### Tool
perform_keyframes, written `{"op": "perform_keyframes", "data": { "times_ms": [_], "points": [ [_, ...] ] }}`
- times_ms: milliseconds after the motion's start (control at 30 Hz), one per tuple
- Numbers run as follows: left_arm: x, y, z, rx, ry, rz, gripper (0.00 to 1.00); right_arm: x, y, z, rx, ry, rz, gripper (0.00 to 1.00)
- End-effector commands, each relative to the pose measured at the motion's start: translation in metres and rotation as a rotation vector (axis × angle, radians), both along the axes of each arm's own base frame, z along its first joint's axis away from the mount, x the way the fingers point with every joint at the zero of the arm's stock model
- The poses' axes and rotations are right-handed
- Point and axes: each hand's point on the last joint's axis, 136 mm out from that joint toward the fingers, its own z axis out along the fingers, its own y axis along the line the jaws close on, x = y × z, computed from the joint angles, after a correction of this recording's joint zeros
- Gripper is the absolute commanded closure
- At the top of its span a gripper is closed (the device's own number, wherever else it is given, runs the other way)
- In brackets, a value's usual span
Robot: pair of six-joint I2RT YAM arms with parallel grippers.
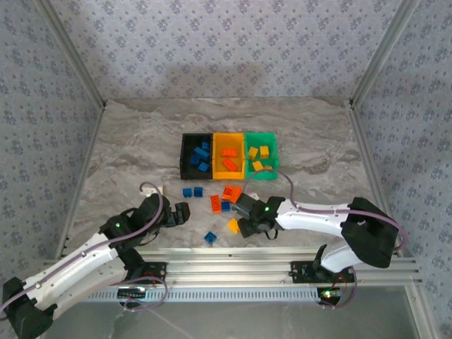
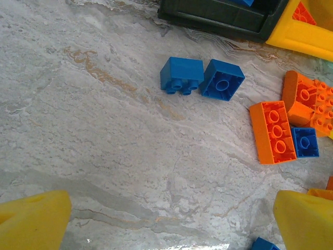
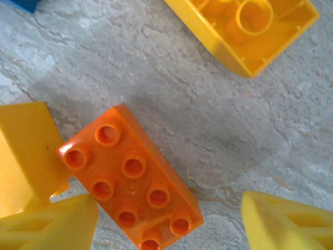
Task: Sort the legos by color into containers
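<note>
Three joined bins stand at mid-table: black [image 1: 191,159] with blue bricks, orange [image 1: 229,157] with orange ones, green [image 1: 262,154] with yellow ones. Loose legos lie in front of them: two blue bricks [image 2: 182,74] [image 2: 222,79], an orange brick [image 2: 274,131] and a small blue one [image 2: 305,141]. My left gripper [image 1: 180,213] [image 2: 169,224] is open over bare table. My right gripper [image 1: 245,215] [image 3: 169,224] is open and low. An orange eight-stud brick [image 3: 130,182] lies between its fingers, against the left finger [image 3: 47,224] and apart from the right one [image 3: 291,224].
An upside-down yellow brick [image 3: 244,31] lies just beyond the right gripper. A lone blue brick [image 1: 210,237] and a yellow-orange one [image 1: 233,226] sit near the front edge. The aluminium rail [image 1: 233,267] runs along the near side, and patterned walls enclose the table.
</note>
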Motion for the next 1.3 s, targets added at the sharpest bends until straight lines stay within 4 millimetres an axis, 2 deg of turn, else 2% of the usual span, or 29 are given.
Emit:
{"op": "perform_keyframes", "data": {
  "times_ms": [0, 267, 400, 533, 667, 800, 867, 967, 1000, 1100, 1167, 1267],
  "points": [
    [0.0, 0.004, 0.001, 0.0, 0.002, 0.017, 0.0, 0.006, 0.0, -0.003, -0.019, -0.011, 0.018, 0.27],
    [0.001, 0.002, 0.002, -0.005, -0.002, 0.014, 0.0, 0.002, 0.0, -0.017, 0.019, 0.056, 0.012, 0.45],
    [0.001, 0.002, 0.001, -0.003, 0.0, 0.012, 0.0, -0.001, -0.005, -0.012, 0.029, 0.052, 0.003, 0.57],
    [0.002, 0.001, 0.003, -0.005, -0.004, 0.007, 0.0, -0.004, -0.011, 0.004, 0.061, 0.041, -0.014, 0.64],
    [0.003, -0.001, 0.002, -0.005, -0.003, 0.004, 0.0, 0.009, -0.01, 0.041, 0.13, -0.022, -0.026, 0.65],
    [0.004, -0.003, -0.002, -0.005, 0.009, 0.006, 0.0, 0.038, 0.011, 0.088, 0.248, -0.101, -0.031, 0.66],
    [0.005, -0.004, -0.005, -0.005, 0.017, 0.009, 0.0, 0.06, 0.029, 0.111, 0.308, -0.139, -0.029, 0.66],
    [0.004, -0.006, -0.01, -0.007, 0.03, 0.01, 0.0, 0.097, 0.055, 0.132, 0.346, -0.194, -0.039, 0.66],
    [0.004, -0.006, -0.01, -0.007, 0.031, 0.008, 0.0, 0.108, 0.06, 0.135, 0.35, -0.206, -0.048, 0.66],
    [0.004, -0.006, -0.01, -0.002, 0.033, 0.002, 0.0, 0.158, 0.072, 0.143, 0.341, -0.255, -0.112, 0.66],
    [0.004, -0.007, -0.01, 0.0, 0.033, -0.002, 0.0, 0.188, 0.074, 0.134, 0.307, -0.268, -0.16, 0.66],
    [0.004, -0.008, -0.009, -0.002, 0.032, -0.01, 0.0, 0.222, 0.078, 0.12, 0.283, -0.257, -0.219, 0.65]
  ]
}}
